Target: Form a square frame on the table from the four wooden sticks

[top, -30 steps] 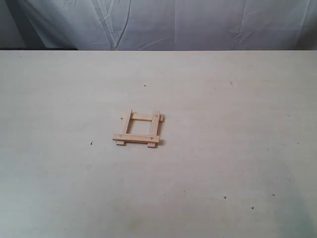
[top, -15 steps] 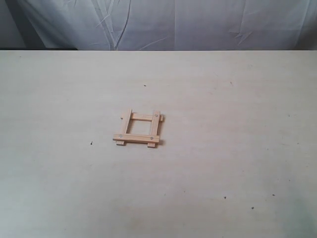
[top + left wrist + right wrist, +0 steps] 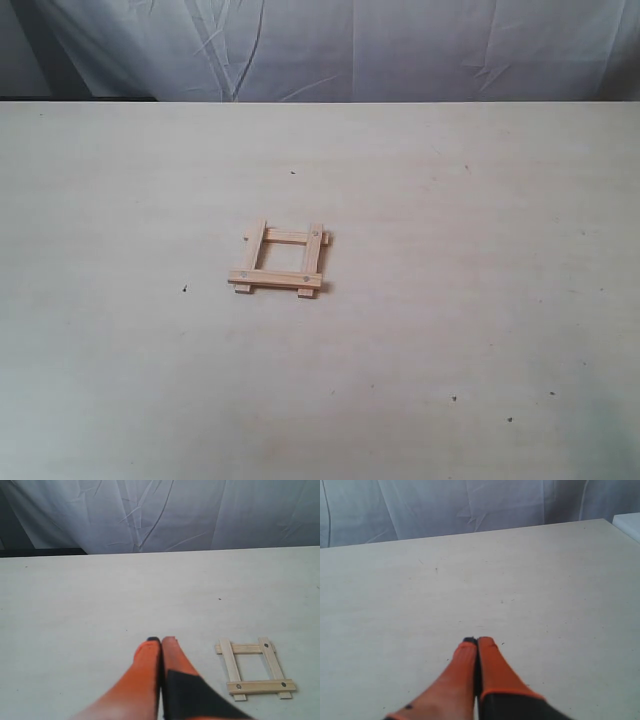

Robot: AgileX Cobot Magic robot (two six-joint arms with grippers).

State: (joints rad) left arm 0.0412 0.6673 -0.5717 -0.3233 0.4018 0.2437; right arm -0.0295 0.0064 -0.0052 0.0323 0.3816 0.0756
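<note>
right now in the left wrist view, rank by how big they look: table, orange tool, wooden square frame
1. wide pale cream table
2. orange left tool, nearness inflates it
3. small pale wooden square frame

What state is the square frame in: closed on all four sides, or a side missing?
Closed: the square frame shows four sides overlapping at every corner, flat on the table.

Pale wooden square frame [image 3: 279, 261], matt table [image 3: 480, 300].

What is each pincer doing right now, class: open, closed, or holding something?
Left pincer: closed, holding nothing.
Right pincer: closed, holding nothing.
</note>
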